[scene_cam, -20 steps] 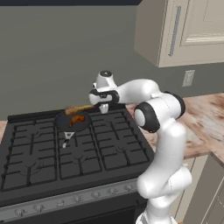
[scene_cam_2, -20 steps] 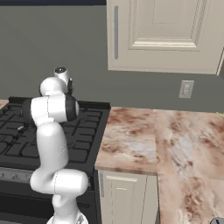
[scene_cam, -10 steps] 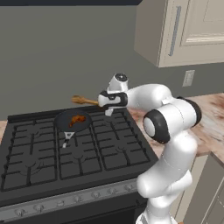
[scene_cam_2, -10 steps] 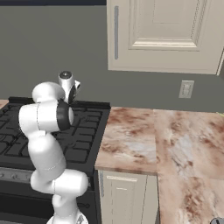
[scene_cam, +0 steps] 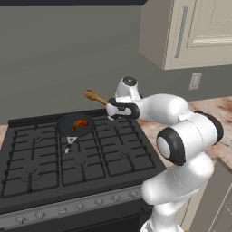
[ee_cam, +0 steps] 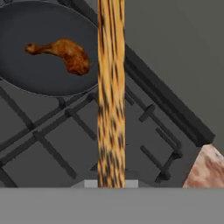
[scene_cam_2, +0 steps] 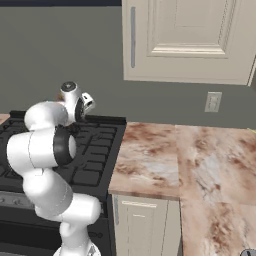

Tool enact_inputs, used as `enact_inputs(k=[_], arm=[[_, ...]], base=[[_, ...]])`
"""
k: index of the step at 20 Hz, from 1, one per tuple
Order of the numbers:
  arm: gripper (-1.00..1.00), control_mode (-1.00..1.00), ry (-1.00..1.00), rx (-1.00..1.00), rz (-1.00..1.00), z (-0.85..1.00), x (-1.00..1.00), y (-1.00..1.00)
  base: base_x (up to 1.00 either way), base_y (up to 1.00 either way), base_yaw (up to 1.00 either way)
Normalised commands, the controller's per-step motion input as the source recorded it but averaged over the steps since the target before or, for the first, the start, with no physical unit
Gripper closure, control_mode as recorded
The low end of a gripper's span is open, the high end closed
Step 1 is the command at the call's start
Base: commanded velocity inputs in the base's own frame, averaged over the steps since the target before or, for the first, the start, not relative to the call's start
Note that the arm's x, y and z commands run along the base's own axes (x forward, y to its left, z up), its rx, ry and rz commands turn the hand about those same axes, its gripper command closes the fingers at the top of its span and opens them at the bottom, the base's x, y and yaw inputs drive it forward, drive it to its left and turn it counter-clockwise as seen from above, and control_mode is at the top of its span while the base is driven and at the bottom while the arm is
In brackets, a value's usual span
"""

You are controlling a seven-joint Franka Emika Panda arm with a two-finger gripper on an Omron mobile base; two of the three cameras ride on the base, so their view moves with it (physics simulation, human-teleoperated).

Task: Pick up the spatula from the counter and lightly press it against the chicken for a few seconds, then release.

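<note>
A wooden spatula (scene_cam: 94, 96) sticks up and to the left out of my gripper (scene_cam: 110, 108), which is shut on its handle above the back right part of the stove. In the hand view the spatula (ee_cam: 110, 87) runs straight up the middle of the picture. A black pan (scene_cam: 74, 125) sits on the back middle burner with a brown chicken leg (scene_cam: 81, 123) in it. The spatula's blade hangs above and to the right of the pan, apart from the chicken (ee_cam: 65, 53). The pan (ee_cam: 26, 74) lies at the upper left of the hand view.
The black stove (scene_cam: 68, 158) with its grates spreads in front of the arm. A marble counter (scene_cam_2: 165, 160) adjoins it on the right, with a wall outlet (scene_cam_2: 213, 101) and cream wall cabinets (scene_cam_2: 190, 40) above. The stove's raised back edge (ee_cam: 166, 96) is close behind the spatula.
The arm has swung to the right and up with the spatula, carrying the blade off the chicken in the pan to a spot above the stove's back. The pan and chicken stayed put.
</note>
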Motion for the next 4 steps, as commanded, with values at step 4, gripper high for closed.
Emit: enact_inputs(k=[4], arm=[[1.0,-1.0,0.13,0.27,-0.3,0.65,-0.42,-0.13]], base=[[0.0,0.0,0.0]])
